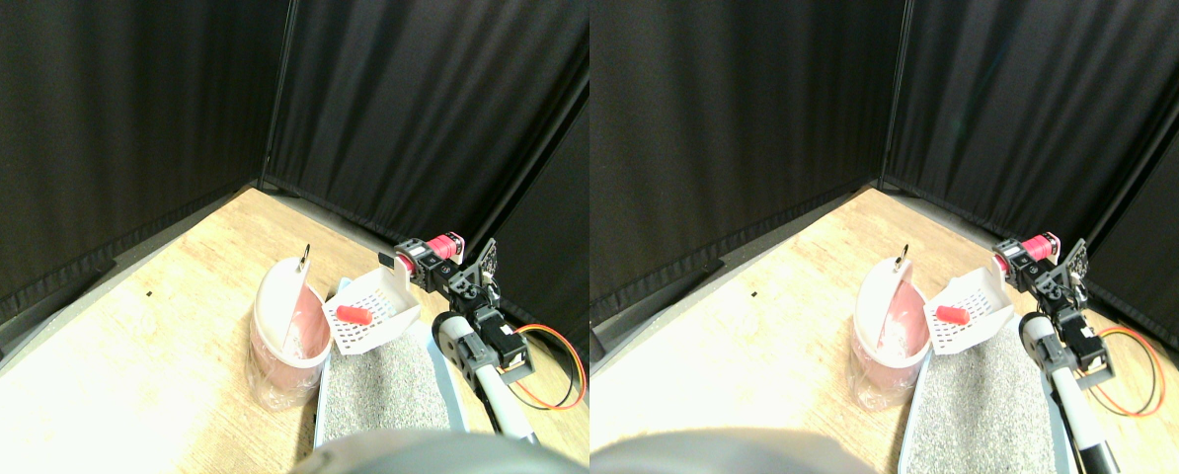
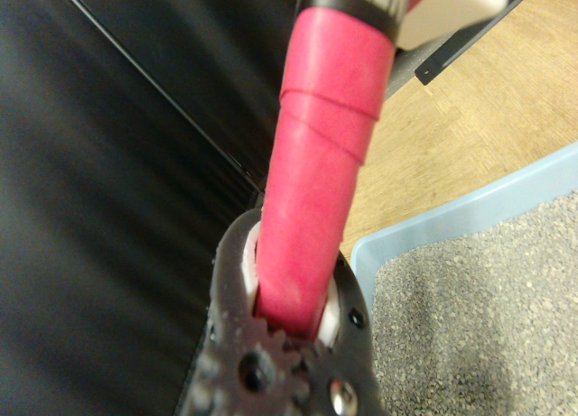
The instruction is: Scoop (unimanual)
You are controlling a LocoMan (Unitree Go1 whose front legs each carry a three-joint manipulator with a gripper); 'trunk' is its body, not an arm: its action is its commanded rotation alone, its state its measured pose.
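Holding: the right gripper (image 1: 430, 259) is clamping its jaws round the red-wrapped handle (image 2: 318, 199) of the white slotted scoop (image 1: 372, 314); the wrist view is showing the handle seated in the jaw frame.
Carrying: a small red object (image 1: 354, 314) is lying in the scoop's basket, ahead of the gripper and slightly below it.
Stage done: the pick-up from the litter appears complete, since the scoop is riding clear above the grey litter (image 1: 384, 390) with the red object aboard.
Stage left: emptying the scoop, judged to be into the pink bin (image 1: 288, 346), which is standing just beyond the scoop's far edge with its white lid (image 1: 278, 296) swung up.
Tray: the pale-blue litter tray (image 2: 452, 219) is sitting beneath and behind the scoop, below the gripper.
Arm pose: the right manipulator (image 1: 481, 346) is reaching up from below the gripper, forearm rising, wrist bending toward the bin, scoop held roughly level.
Risk: tipping too early would be dropping the object back onto the litter.
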